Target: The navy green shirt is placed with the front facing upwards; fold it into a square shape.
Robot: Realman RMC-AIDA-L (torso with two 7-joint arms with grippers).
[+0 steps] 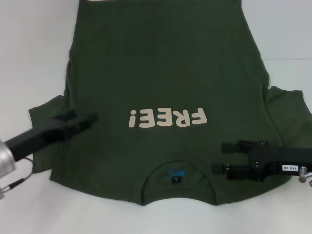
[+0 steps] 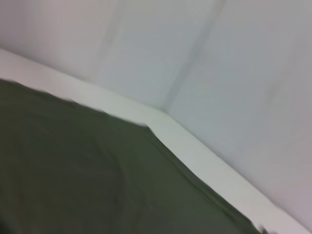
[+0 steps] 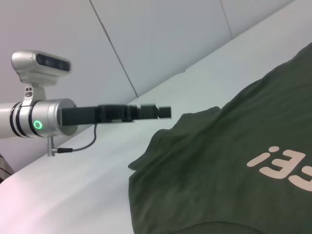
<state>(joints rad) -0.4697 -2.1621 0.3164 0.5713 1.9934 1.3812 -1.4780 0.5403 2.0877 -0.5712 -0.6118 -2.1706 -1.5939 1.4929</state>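
- Your navy green shirt lies flat on the white table, lettering up, collar at the near edge.
- Your left gripper hovers over the left sleeve, fingers apart.
- Your right gripper hangs over the near right shoulder, fingers apart.

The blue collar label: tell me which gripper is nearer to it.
Right. The right gripper hovers over the shoulder just beside the blue collar label, fingers apart. The left gripper is farther off, above the opposite sleeve.
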